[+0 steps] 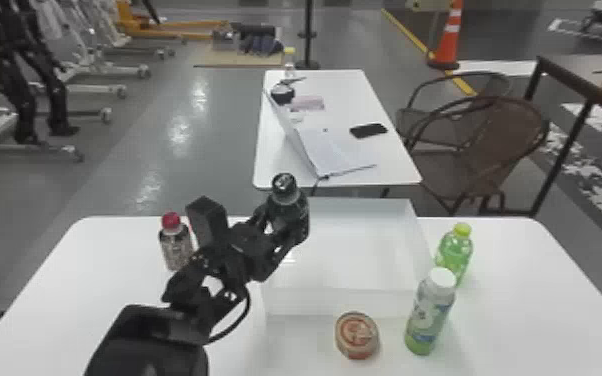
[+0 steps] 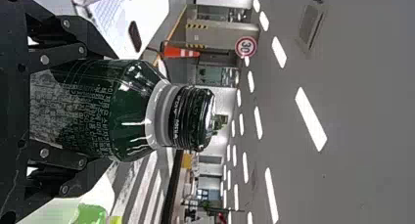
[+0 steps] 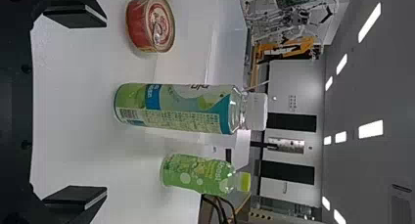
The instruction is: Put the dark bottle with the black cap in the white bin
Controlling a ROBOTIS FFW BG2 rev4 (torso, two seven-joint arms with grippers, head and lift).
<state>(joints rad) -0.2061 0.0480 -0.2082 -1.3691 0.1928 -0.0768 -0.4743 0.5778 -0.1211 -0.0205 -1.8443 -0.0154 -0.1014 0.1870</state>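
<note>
- The table [image 1: 75, 280] is carrying everything; careless sweeping across it is risking knocked bottles.
- The bin [image 1: 345, 302] is sitting open. Its left wall is probably posing the main danger: lowering too early could be catching the bottle's base on the rim.
- The left gripper [image 1: 281, 227] is pinching the bottle's sides, jaws parted only by its width. Uneven opening could be tipping it; releasing high could be sending it toppling.
- The right gripper [image 3: 105, 106] is gaping wide, holding nothing; straying forward, it could be toppling the tall bottle [image 3: 176, 109].
- The dark bottle [image 2: 132, 111] is hanging roughly upright, cap up, by the bin's far left side; how far inside the rim, I cannot tell.
- The red-capped bottle [image 1: 175, 247] is standing near the left arm, so a low, swinging elbow could be clipping it.
- The can [image 1: 357, 335] is lying before the bin, risking little.
</note>
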